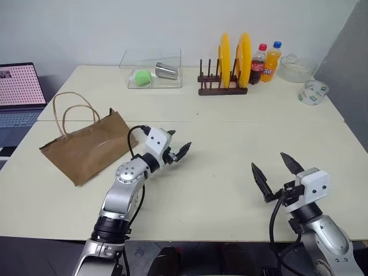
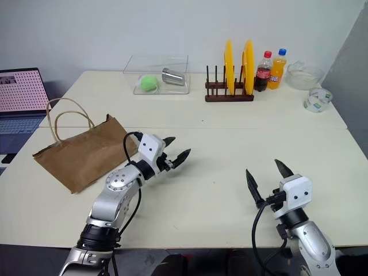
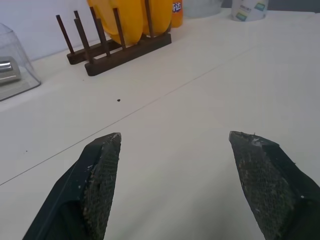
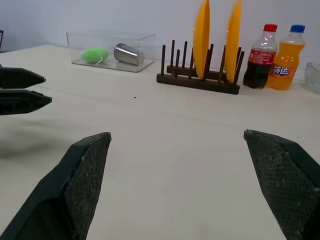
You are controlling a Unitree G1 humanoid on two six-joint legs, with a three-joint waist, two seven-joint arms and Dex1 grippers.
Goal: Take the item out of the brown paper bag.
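Both grippers, left [image 1: 179,152] and right [image 1: 275,172], gape empty; we risk dragging the limp bag [image 1: 86,145] (its item apparently hidden inside).

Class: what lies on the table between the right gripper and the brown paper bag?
The left gripper, open and empty, hangs between the right gripper and the brown paper bag; otherwise the table there is bare, as the left eye view shows.

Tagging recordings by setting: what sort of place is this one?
Probably a lab or office test bench, not a home: a plain pale table staged with unrelated props, a laptop running beside it, and a dish rack next to soda bottles.
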